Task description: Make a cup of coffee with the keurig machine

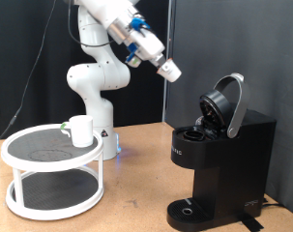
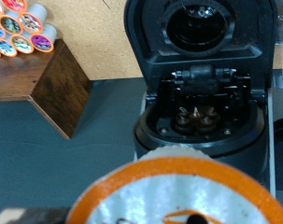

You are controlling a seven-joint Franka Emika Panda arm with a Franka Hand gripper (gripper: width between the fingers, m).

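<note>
The black keurig machine (image 1: 223, 159) stands at the exterior view's right with its rounded lid (image 1: 226, 101) hinged open. My gripper (image 1: 167, 69) hangs in the air above and to the left of the open lid, shut on a small pod. In the wrist view the pod's orange-rimmed pale top (image 2: 178, 191) fills the near foreground, and beyond it the machine's open pod chamber (image 2: 202, 114) shows with nothing in it. The white cup (image 1: 80, 130) stands on the top tier of a round white stand (image 1: 53, 155) at the exterior view's left, far from the gripper.
A wooden box (image 2: 43, 79) holding several coloured pods (image 2: 20, 28) stands beside the machine in the wrist view. The robot's white base (image 1: 98, 106) is behind the stand. A black curtain backs the wooden table (image 1: 136, 193).
</note>
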